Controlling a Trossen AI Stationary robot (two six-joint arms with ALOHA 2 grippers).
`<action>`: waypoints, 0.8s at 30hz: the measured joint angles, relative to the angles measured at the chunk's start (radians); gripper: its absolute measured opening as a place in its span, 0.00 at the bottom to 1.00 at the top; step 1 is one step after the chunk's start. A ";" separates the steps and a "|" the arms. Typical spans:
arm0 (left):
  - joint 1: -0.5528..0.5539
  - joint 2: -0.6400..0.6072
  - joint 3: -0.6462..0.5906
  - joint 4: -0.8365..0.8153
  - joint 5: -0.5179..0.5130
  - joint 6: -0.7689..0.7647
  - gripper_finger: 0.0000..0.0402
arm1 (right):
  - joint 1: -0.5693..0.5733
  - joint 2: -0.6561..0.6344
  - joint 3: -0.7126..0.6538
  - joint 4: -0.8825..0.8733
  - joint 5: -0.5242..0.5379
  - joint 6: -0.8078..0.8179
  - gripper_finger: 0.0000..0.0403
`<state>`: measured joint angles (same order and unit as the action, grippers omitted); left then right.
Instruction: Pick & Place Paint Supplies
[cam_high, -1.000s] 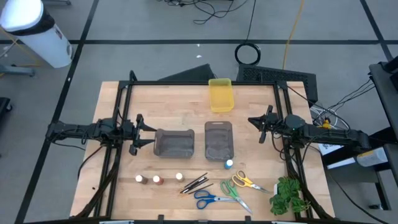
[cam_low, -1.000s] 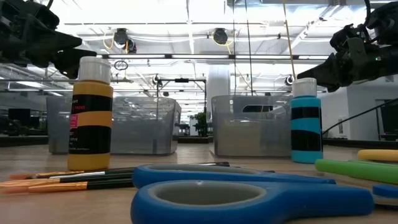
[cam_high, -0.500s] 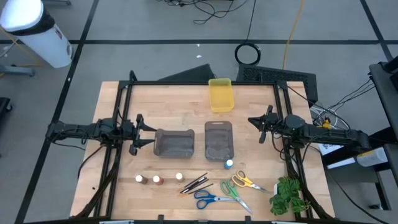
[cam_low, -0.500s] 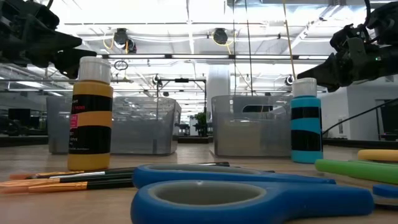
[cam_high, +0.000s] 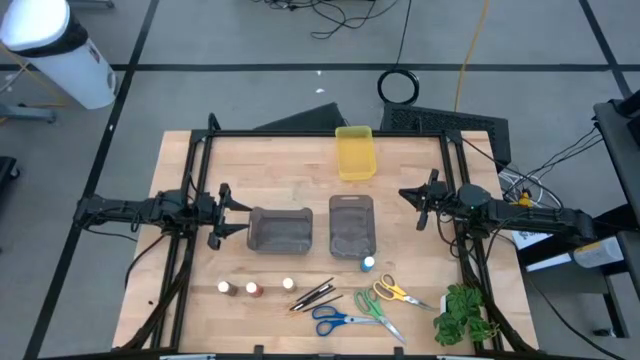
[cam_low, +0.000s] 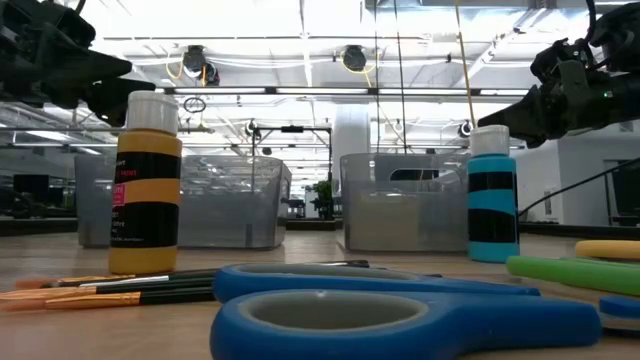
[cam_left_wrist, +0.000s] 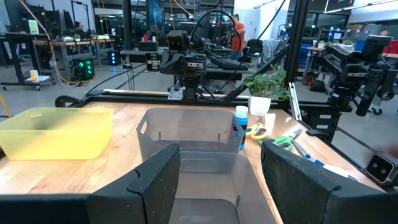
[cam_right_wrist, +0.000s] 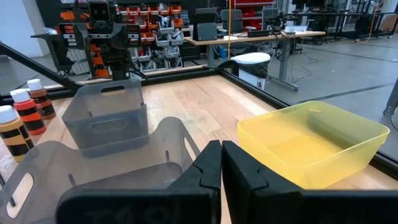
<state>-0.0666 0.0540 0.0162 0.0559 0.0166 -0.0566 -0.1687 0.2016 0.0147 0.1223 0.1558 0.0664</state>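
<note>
While paint pots (cam_high: 255, 288) sit near the table's front edge, left tool (cam_high: 236, 212) gapes, right tool (cam_high: 408, 197) closed, both empty.

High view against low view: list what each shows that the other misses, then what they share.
Only the high view shows the yellow bin, the plant sprig, the yellow scissors whole, and both arms whole, with the left gripper and right gripper hovering beside the bins.

Only the low view shows the bottle labels, such as the yellow-and-black one, and the room's ceiling lights.

Both show the two grey bins, the blue paint bottle, the brushes and the blue scissors.
</note>
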 joint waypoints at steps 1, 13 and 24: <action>0.000 0.000 0.000 0.000 0.000 0.000 0.59 | 0.000 0.000 0.000 0.000 0.000 0.000 0.01; 0.000 0.000 0.000 0.000 0.000 0.000 0.59 | -0.001 0.000 0.000 0.024 0.007 -0.015 0.01; 0.000 0.000 0.000 0.000 0.000 0.000 0.59 | 0.021 0.011 0.000 0.208 -0.079 0.332 0.01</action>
<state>-0.0669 0.0543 0.0162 0.0559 0.0164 -0.0568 -0.1481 0.2128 0.0147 0.3299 0.0768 0.3984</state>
